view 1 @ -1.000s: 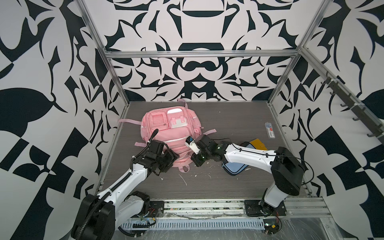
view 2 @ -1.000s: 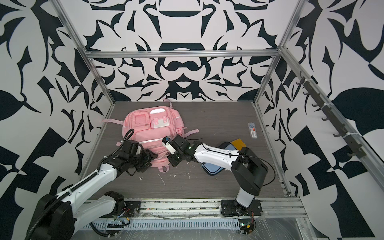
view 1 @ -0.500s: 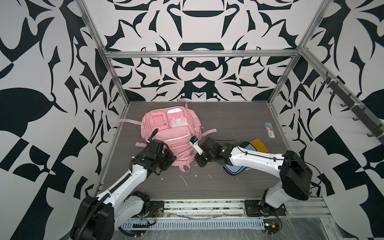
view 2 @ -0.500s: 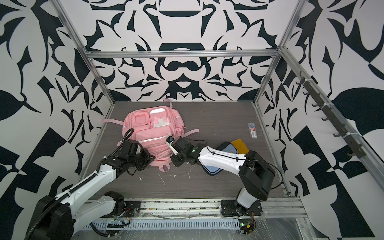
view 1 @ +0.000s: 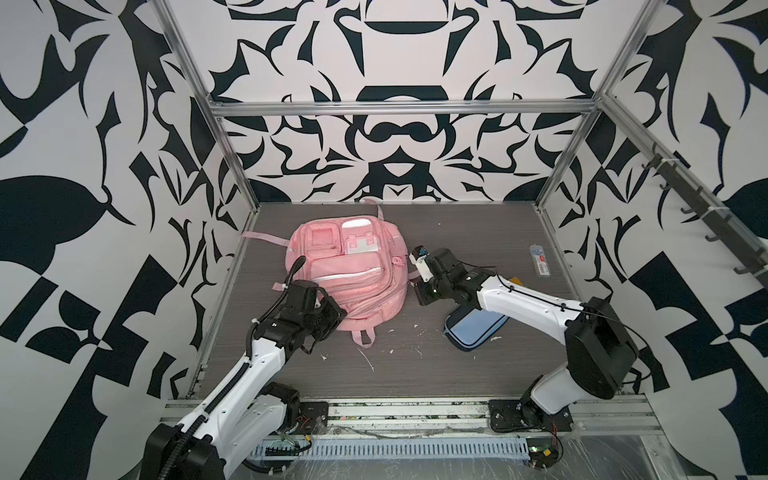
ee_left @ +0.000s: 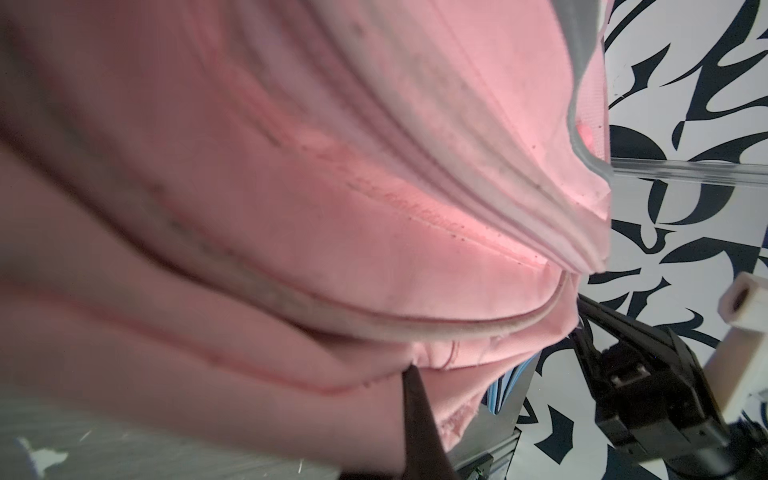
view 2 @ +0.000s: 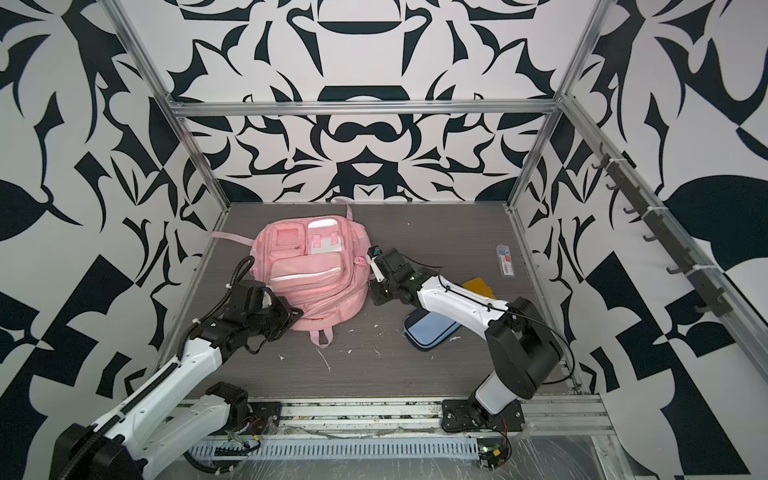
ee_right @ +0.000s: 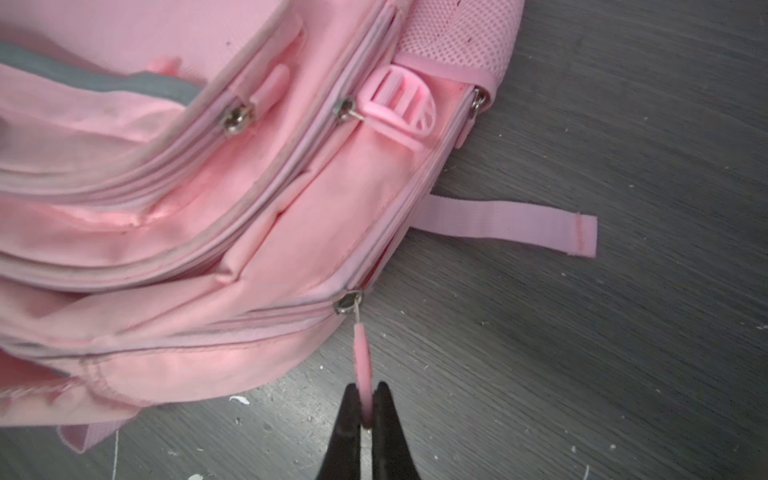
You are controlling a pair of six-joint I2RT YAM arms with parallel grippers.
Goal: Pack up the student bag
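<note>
Right wrist view, close over one side of the pink student bag (ee_right: 199, 216) lying flat on the grey table (ee_right: 602, 353): right claw (ee_right: 366, 388) pressed together on the end of a pink zip tab (ee_right: 362, 357), with the tab stretched in a straight line back to its metal slider (ee_right: 348, 302) on the zip nearest the table. Bag straight ahead of the claw tips, joined to them only through that tab. From the slider, zip track curving away along the bag's edge, so probably a pull along that curve rather than straight off the bag. In both top views, bag left of the table's middle, long axis running from the far wall toward the robot, right claw at its right flank, left claw (view 1: 332, 313) at its near left corner. Left claw pressed together against the fabric; impossible to tell whether any cloth caught between its tips. Nearer to the tab by far: the right arm, with the left placed to keep the bag from sliding.
</note>
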